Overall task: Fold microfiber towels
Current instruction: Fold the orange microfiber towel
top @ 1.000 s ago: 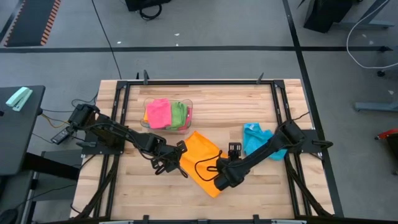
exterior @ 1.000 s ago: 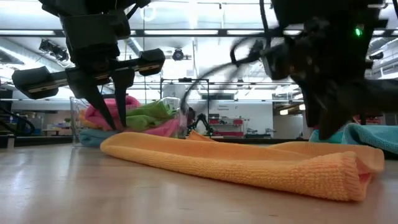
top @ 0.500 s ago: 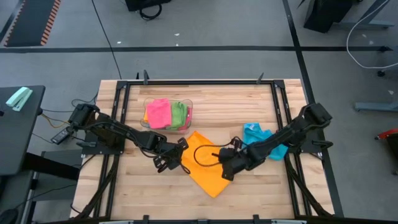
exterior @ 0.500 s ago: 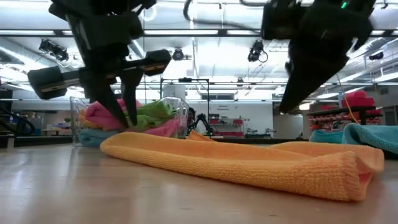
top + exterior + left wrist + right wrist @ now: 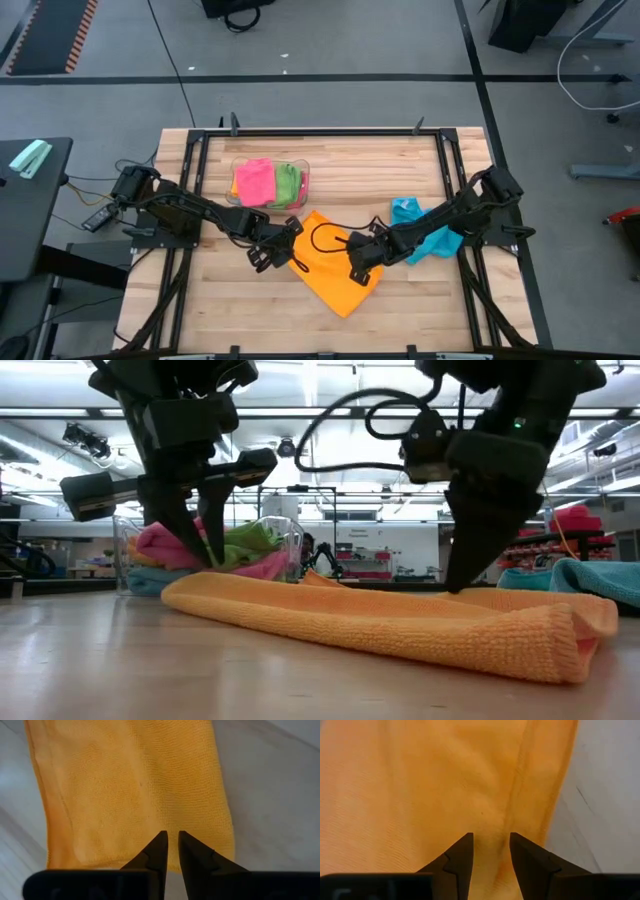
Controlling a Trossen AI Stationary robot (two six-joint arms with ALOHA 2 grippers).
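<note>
An orange-yellow microfiber towel (image 5: 335,270) lies folded into a long band, slantwise in the middle of the table. My left gripper (image 5: 292,256) points steeply down at the band's left end (image 5: 130,785), open by a narrow gap. My right gripper (image 5: 362,268) points steeply down over the band's right part (image 5: 420,780). It is open, with its fingers on either side of a raised crease (image 5: 512,815). A teal towel (image 5: 422,235) lies crumpled on the table to the right. Pink and green towels (image 5: 268,183) sit in a clear bin. My left gripper's fingertips (image 5: 205,560) stand at the towel's left end from above. I cannot tell whether they touch it, and no cloth shows pinched in the gap. My right gripper's fingertips (image 5: 455,585) reach down to the band's upper surface from above. Whether they press on it cannot be told.
The clear bin (image 5: 303,172) stands on the far side, just behind the orange towel. A black cable loop (image 5: 325,238) of the right arm hangs over the towel. Bare wood lies toward the near edge (image 5: 330,330). Black frame rails (image 5: 195,200) run along both sides.
My right gripper has tipped from nearly level to pointing steeply down. It rose above the orange towel, then came down onto the band's top, a little to the left. The towel has stayed where it was.
</note>
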